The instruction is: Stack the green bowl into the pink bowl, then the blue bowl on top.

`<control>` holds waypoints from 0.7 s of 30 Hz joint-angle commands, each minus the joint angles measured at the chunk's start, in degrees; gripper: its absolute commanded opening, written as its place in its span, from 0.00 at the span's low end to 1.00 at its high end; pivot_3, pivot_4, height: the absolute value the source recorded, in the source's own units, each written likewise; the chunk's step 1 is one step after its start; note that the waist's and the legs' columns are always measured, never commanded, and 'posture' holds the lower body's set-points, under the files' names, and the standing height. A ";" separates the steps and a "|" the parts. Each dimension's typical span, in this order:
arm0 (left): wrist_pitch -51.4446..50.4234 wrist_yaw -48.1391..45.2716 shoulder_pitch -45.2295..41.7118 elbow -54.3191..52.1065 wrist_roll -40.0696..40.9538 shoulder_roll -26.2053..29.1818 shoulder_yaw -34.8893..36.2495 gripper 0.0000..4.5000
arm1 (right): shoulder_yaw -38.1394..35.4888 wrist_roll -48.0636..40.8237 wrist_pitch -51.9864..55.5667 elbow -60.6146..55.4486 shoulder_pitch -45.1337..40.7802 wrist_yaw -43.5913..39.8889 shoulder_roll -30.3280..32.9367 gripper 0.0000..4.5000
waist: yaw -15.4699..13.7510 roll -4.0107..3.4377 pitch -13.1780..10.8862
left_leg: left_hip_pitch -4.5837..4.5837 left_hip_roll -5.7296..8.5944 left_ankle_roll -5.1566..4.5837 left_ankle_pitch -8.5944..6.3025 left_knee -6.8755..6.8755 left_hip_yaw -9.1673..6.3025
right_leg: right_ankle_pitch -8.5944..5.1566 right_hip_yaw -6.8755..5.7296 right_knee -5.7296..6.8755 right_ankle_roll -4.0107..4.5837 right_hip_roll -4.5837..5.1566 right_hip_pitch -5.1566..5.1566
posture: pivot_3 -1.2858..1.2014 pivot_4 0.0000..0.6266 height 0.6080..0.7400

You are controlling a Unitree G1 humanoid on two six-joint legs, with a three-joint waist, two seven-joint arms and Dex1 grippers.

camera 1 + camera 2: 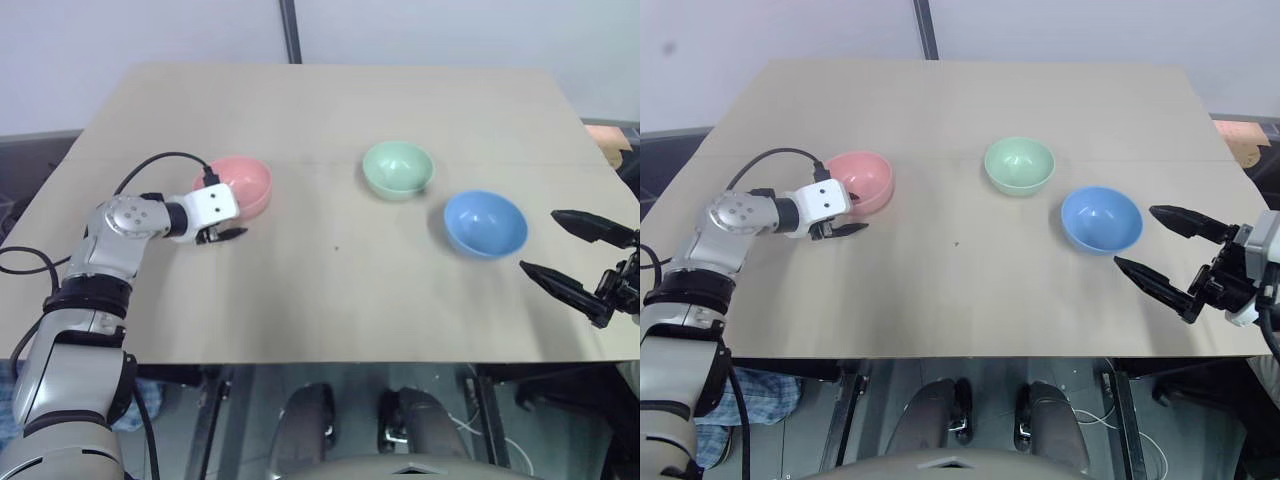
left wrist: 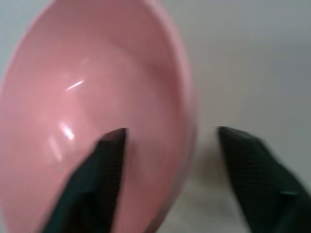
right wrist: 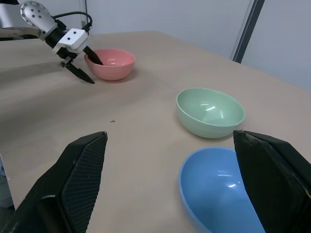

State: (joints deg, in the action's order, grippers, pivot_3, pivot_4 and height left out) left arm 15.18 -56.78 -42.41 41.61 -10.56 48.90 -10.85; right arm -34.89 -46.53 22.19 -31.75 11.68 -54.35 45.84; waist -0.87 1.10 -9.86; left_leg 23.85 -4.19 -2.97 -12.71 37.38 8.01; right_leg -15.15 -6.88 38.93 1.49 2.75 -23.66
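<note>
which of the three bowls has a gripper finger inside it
The pink bowl. The left gripper straddles its rim, one finger inside and one outside. The green bowl and blue bowl sit untouched, with the right gripper beside the blue one.

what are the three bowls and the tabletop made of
The round salmon-pink bowl, pale mint-green bowl and sky-blue bowl look like glossy plastic or glazed ceramic: smooth, plain walls with small bright highlights inside. Which of the two, the look leaves open. The beige table seems matte wood or laminate board, with faint grain and no glare.
</note>
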 commanded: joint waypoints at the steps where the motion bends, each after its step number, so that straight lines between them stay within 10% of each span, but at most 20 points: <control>1: -0.89 -1.17 -0.93 0.82 0.04 0.16 0.38 0.30 | -2.52 -0.50 -1.03 -1.24 0.19 0.23 -0.04 1.00 | 0.02 0.00 0.00 | 0.00 0.00 0.00 0.00 0.00 0.00 | 0.00 0.00 0.00 0.00 0.00 0.00 | 0.52 0.24 1.00; 4: -0.83 -1.39 -0.82 0.58 0.13 0.03 0.53 0.01 | -2.27 -0.17 -1.35 -0.87 0.23 0.18 -0.16 1.00 | 0.02 0.01 0.05 | 0.00 -0.01 0.00 0.00 0.03 -0.01 | 0.00 0.00 0.01 0.00 -0.01 0.01 | 0.52 0.24 1.00; 21: 15.45 -20.38 -7.80 -11.73 0.84 -9.07 -11.29 0.01 | 0.46 0.90 -1.19 1.43 -3.21 -0.71 0.56 1.00 | -0.50 0.05 0.05 | 0.03 0.04 0.02 0.02 0.13 -0.04 | 0.01 -0.02 0.01 -0.01 -0.06 0.08 | 0.52 0.24 1.00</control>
State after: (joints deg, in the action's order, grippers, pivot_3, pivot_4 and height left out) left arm 28.34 -75.68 -48.60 30.85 -10.92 39.76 -21.59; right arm -33.63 -45.34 21.83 -30.16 9.15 -54.72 45.73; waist -1.37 1.14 -9.81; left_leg 23.87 -4.16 -2.91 -12.67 37.51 7.98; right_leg -15.14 -6.91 38.95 1.48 2.68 -23.59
